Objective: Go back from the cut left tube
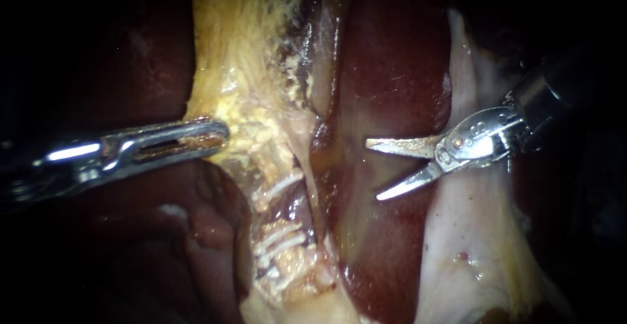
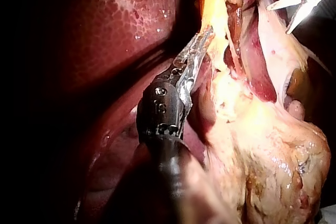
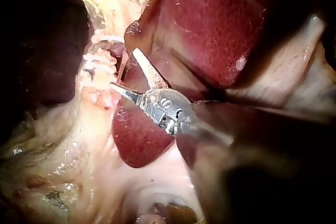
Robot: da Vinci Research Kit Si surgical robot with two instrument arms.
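The left tube [image 1: 282, 211] runs down the middle of the endoscope view and carries white clips [image 1: 277, 185] above a dark gap and more clips [image 1: 281, 240] below it. My right instrument [image 1: 373, 170] has two thin blades standing open, over dark liver to the right of the tube and clear of it. In the right wrist view the open blades [image 3: 124, 68] lie just beside the clipped tube [image 3: 100, 56]. My left instrument [image 1: 219, 134] has its jaws shut on yellowish fatty tissue [image 1: 251, 128] above the clips; the left wrist view shows the same hold [image 2: 202, 35].
Dark red liver [image 1: 392, 69] fills the centre right, and more liver [image 2: 121, 19] lies beside the left instrument. A pale sheet of tissue [image 1: 470, 232] hangs under the right instrument's shaft. Yellow fat [image 2: 262, 156] bulges near the left instrument.
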